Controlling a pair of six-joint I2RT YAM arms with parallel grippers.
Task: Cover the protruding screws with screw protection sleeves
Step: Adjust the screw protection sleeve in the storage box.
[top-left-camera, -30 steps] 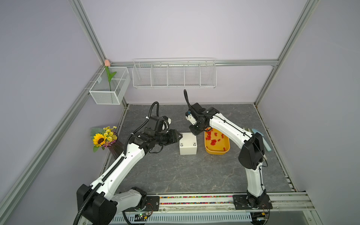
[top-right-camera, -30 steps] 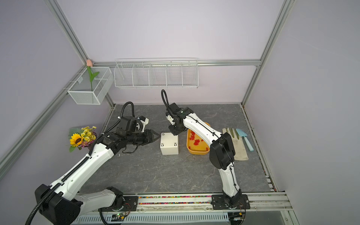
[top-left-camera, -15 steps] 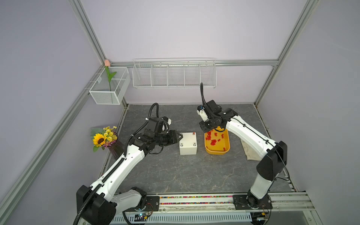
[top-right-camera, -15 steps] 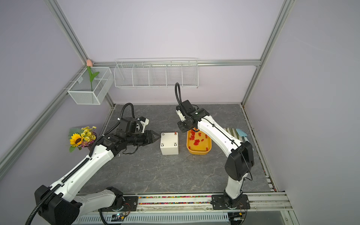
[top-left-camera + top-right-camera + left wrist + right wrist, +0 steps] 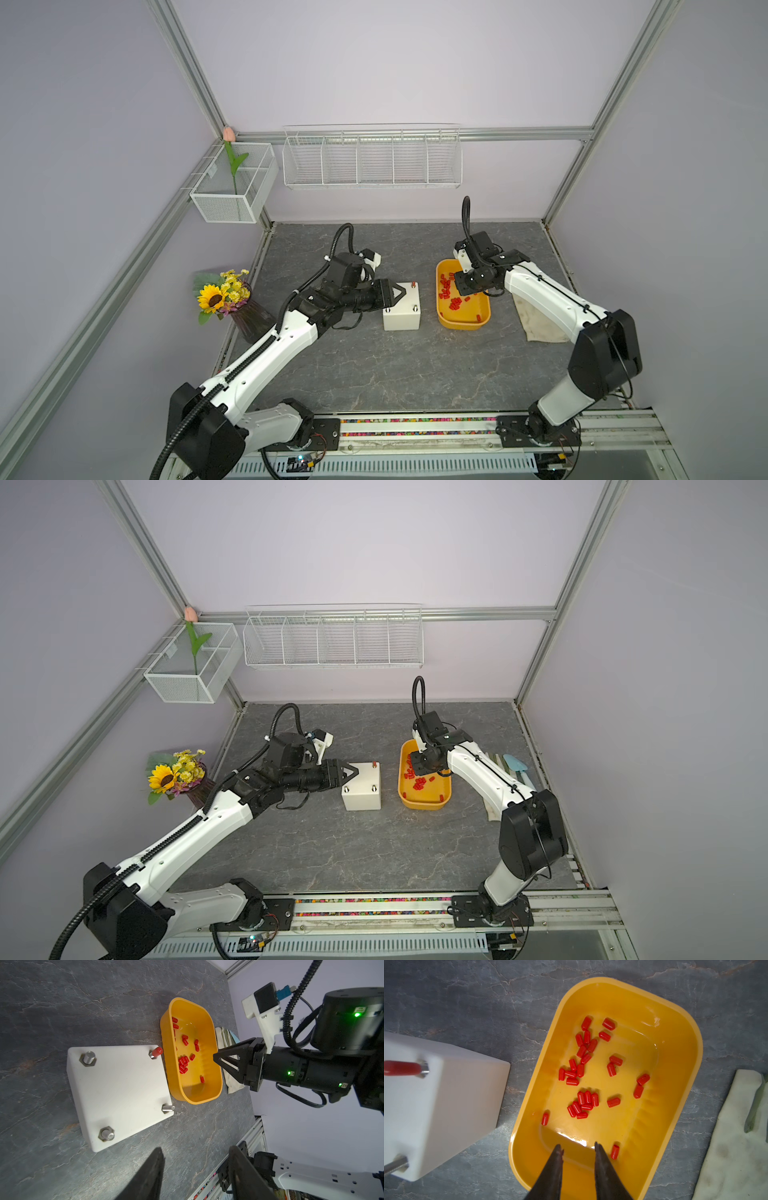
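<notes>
A white box point(image 5: 401, 316) point(image 5: 361, 798) stands mid-table with protruding screws at its top corners. One screw wears a red sleeve point(image 5: 156, 1051) point(image 5: 402, 1068); the bare screws point(image 5: 89, 1058) point(image 5: 168, 1108) point(image 5: 107, 1134) are silver. Several loose red screw protection sleeves point(image 5: 583, 1103) point(image 5: 182, 1064) lie in the yellow tray point(image 5: 685, 1022) point(image 5: 461, 325) to the right of the box. My right gripper point(image 5: 577, 1145) point(image 5: 461, 286) hangs open and empty over the tray. My left gripper point(image 5: 195, 1148) point(image 5: 400, 293) is open and empty at the box's left edge.
A vase of flowers point(image 5: 232, 299) stands at the left table edge. A pale cloth point(image 5: 538, 326) and a light blue tool point(image 5: 515, 764) lie right of the tray. Wire baskets point(image 5: 372, 156) point(image 5: 235, 183) hang on the walls. A rail point(image 5: 415, 428) runs along the front.
My right gripper has moved right from behind the box to over the yellow tray, its elbow swinging out to the right. The left arm has barely moved.
</notes>
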